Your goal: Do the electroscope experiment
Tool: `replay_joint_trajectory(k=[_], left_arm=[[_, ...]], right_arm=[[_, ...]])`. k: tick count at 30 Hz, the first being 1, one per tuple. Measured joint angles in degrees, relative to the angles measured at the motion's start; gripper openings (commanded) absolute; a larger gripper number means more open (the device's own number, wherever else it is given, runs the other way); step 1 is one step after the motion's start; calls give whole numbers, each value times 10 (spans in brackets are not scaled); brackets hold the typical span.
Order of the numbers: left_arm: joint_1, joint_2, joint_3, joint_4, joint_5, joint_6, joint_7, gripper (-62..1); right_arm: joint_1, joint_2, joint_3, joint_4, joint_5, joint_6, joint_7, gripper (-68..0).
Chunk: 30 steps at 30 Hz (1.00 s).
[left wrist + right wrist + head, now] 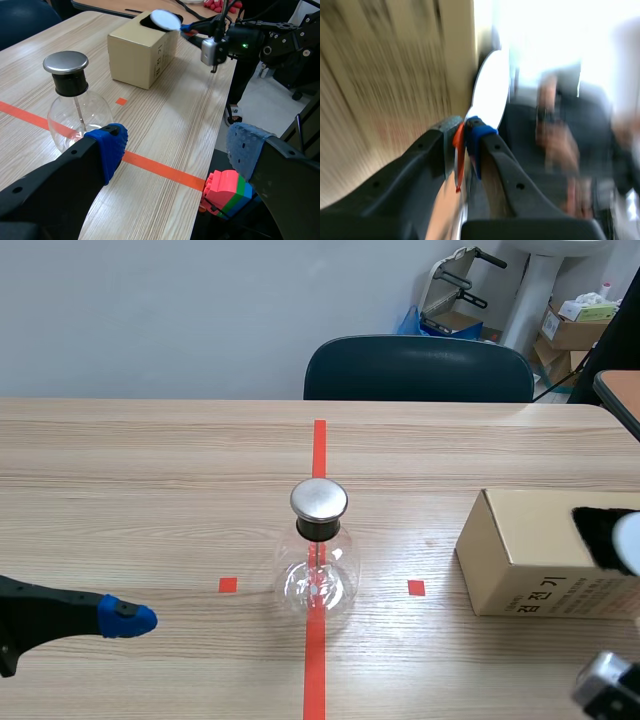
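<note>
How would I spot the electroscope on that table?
Follow the orange-red tape line down the middle of the wooden table. The electroscope stands on it: a round clear glass flask. Unlike the cardboard box beside it, it is see-through, with a shiny metal cap.

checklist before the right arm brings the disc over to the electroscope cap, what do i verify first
1. Right gripper shut on the white disc, gripping its orange part: ok.
2. Electroscope flask upright on the red tape line: ok.
3. Metal cap bare, nothing resting on it: ok.
4. Left gripper open, empty and low beside the flask, apart from the cap: ok.
5. Table between the cardboard box and the flask free of things: ok.
6. Leaves inside the flask hanging at rest: cannot tell, too small to see.
</note>
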Motion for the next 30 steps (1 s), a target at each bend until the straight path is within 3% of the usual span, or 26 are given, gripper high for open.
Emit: replay_joint_trajectory(k=[1, 2, 4, 5, 6, 7, 10, 11, 12, 15, 16, 17, 20, 21, 22, 25, 26, 27, 30], left_arm=[[0, 0, 0, 0, 0, 0, 0, -174], [0, 0, 0, 0, 0, 0, 0, -174], [0, 0, 0, 0, 0, 0, 0, -174], [0, 0, 0, 0, 0, 0, 0, -174], [0, 0, 0, 0, 0, 0, 0, -174], [0, 0, 0, 0, 0, 0, 0, -174], [0, 0, 0, 0, 0, 0, 0, -174], [0, 0, 0, 0, 0, 0, 0, -174], [0, 0, 0, 0, 0, 0, 0, -174], [0, 0, 0, 0, 0, 0, 0, -174], [0, 0, 0, 0, 0, 0, 0, -174], [0, 0, 0, 0, 0, 0, 0, -174], [0, 0, 0, 0, 0, 0, 0, -174], [0, 0, 0, 0, 0, 0, 0, -174], [0, 0, 0, 0, 0, 0, 0, -174], [0, 0, 0, 0, 0, 0, 0, -174], [0, 0, 0, 0, 0, 0, 0, -174], [0, 0, 0, 0, 0, 0, 0, -174], [0, 0, 0, 0, 0, 0, 0, -174]], right_arm=[[0, 2, 3, 0, 0, 2, -22, -666], [-2, 6, 10, 0, -2, 3, -1, -666], [-3, 16, 17, 0, -9, 0, 117, -666], [-3, 18, 17, 0, -12, 1, 160, -666], [-2, 16, 13, 2, -16, 1, 172, -666], [-2, 12, 9, 4, -16, 1, 159, -666], [-1, -1, 2, 7, -9, 1, 11, -667], [-2, -1, 4, 7, -8, 1, -8, -666], [-2, 2, 9, 7, -7, 3, 7, -666], [-3, 12, 15, 7, -14, 2, 157, -666], [-2, 12, 13, 9, -18, 3, 177, -666], [-2, 9, 7, 10, -20, 3, 164, -666], [-2, -4, 0, 11, -8, 1, 16, -666], [-2, -4, 3, 11, -7, 2, 2, -666], [-2, -1, 9, 11, -10, 3, 23, -666], [-3, 9, 15, 11, -21, 2, 172, -666], [-2, 7, 12, 12, -25, 3, 186, -666], [-2, 4, 7, 12, -27, 3, 171, -666], [-2, -6, 3, 12, -20, 1, 26, -666]])
